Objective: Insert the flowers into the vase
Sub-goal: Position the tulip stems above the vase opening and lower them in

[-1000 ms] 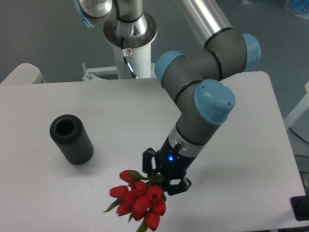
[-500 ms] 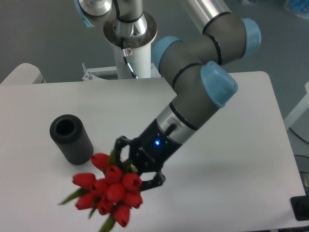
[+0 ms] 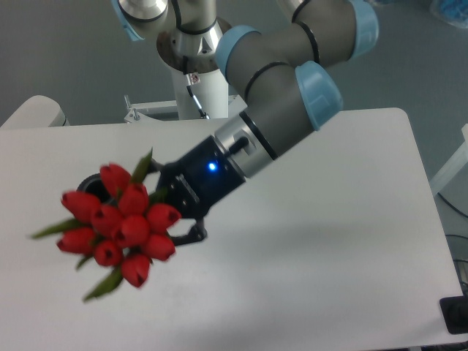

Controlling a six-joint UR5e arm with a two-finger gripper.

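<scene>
Gripper clenched on the tulip bunch, which hides most of the black vase. Stems should be turned upright and centred over its bore before descent.

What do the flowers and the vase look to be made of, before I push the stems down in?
The flowers: probably artificial, plastic or fabric. The red buds are uniformly saturated and smooth, though motion blur hides detail. The vase: only a sliver of its black rim shows behind the bunch; it looks matte with no glints, possibly rubber, foam or plastic, but I cannot tell which. The pincer grips the bunch.
</scene>
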